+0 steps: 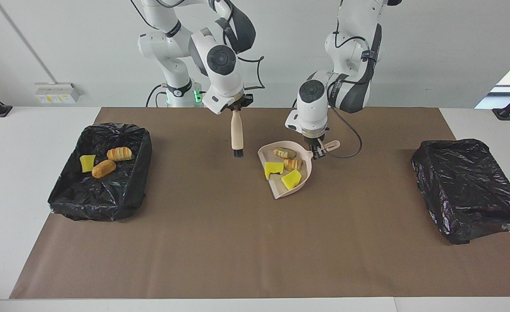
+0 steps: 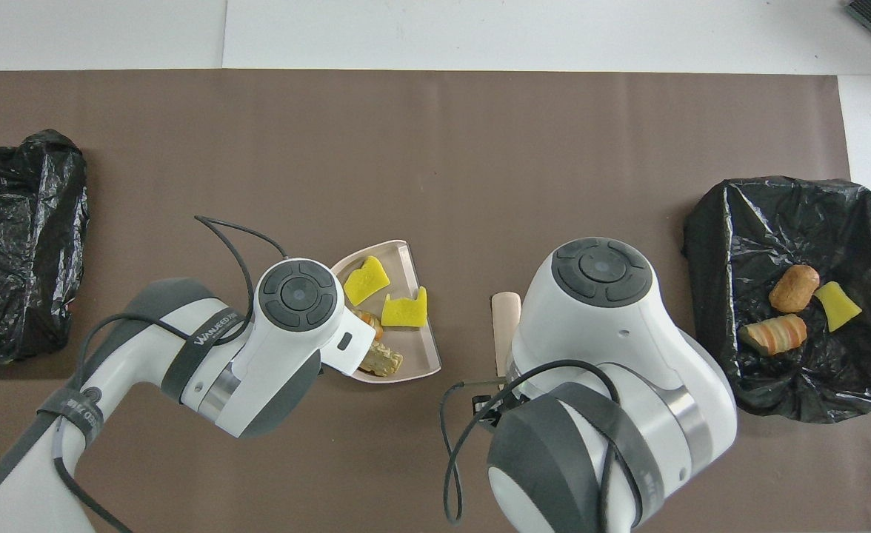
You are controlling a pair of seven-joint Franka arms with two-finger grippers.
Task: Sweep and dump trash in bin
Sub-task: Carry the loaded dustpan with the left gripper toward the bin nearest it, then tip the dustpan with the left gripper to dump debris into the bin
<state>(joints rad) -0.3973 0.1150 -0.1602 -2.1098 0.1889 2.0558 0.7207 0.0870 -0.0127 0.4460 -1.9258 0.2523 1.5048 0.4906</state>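
Observation:
A pale pink dustpan (image 1: pixel 276 185) (image 2: pixel 415 352) sits mid-mat, its handle (image 1: pixel 329 144) gripped by my left gripper (image 1: pixel 315 148), which is shut on it. Trash lies in the pan: two yellow wedges (image 1: pixel 273 168) (image 2: pixel 366 271) and two bread-like lumps (image 1: pixel 284 152) (image 2: pixel 381 362). My right gripper (image 1: pixel 236 108) is shut on the beige-handled brush (image 1: pixel 237 130) (image 2: pixel 505 326), which hangs bristles down over the mat beside the pan, toward the right arm's end. A black-lined bin (image 1: pixel 142 145) (image 2: pixel 709 222) at that end holds three more scraps (image 1: pixel 103 168). In the overhead view both wrists hide their fingers.
A second black-lined bin (image 1: pixel 467 186) (image 2: pixel 13 244) stands at the left arm's end of the brown mat (image 1: pixel 220 242). The left arm's cable (image 1: pixel 350 149) loops beside the pan's handle.

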